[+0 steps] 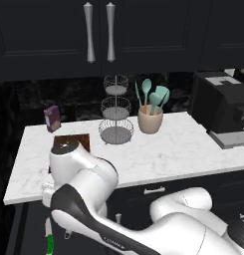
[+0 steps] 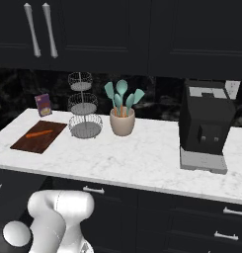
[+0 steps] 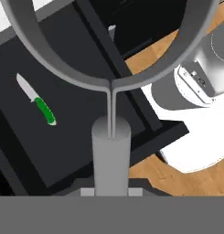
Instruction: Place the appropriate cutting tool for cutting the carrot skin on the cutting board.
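In the hand view my gripper (image 3: 111,192) is shut on the cutting tool (image 3: 111,146), a grey peeler. Its thick handle rises from between the jaws and its wide forked head loops across the top of that view. Below the peeler lies an open dark drawer (image 3: 81,123) holding a green-handled knife (image 3: 36,100) with a white blade. On the counter at the left sits the dark reddish-brown cutting board (image 2: 38,137) with the thin orange carrot (image 2: 39,133) lying on it. My arm hides part of the cutting board (image 1: 73,141) in the left base view.
A three-tier wire basket stand (image 1: 116,112) and a beige crock of teal utensils (image 1: 150,119) stand to the right of the board. A purple box (image 1: 52,118) is at the back left, a black coffee machine (image 1: 223,107) at the right. The green-handled knife (image 1: 49,240) lies below the counter edge.
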Controlling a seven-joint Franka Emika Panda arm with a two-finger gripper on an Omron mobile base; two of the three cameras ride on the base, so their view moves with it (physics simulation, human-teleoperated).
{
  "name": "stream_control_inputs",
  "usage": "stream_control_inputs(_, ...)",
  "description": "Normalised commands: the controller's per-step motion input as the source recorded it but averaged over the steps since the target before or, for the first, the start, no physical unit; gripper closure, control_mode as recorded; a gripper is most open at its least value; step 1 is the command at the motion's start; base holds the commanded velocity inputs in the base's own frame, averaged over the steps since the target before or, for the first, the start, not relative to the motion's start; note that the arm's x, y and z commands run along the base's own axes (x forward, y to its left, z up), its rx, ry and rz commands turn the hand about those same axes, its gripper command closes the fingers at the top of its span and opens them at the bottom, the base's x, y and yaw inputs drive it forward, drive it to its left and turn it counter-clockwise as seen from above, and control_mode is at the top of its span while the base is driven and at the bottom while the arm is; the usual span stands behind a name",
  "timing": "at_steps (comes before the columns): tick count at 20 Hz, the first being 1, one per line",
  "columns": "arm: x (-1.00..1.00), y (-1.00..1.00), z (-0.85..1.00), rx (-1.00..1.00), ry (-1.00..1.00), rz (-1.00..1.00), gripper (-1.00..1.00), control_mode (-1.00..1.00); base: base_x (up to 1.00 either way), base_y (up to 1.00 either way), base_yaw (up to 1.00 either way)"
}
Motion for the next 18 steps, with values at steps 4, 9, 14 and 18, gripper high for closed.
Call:
stream_control_inputs(4, 0.89, 0.0, 0.77, -0.01, -0.12, 0.0, 1.0, -1.0, 0.0, 0.0, 0.0)
stream_control_inputs(9, 1.0, 0.15, 0.32, 0.0, -0.01, 0.0, 1.0, -1.0, 0.0, 0.0, 0.0)
stream_control_inputs(14, 0.91, 0.18, -0.01, 0.0, 0.0, 0.0, 1.0, -1.0, 0.0, 0.0, 0.0)
stream_control_inputs(18, 0.81, 0.01, -0.29, 0.0, 0.0, 0.0, 1.0, -1.0, 0.0, 0.0, 0.0)
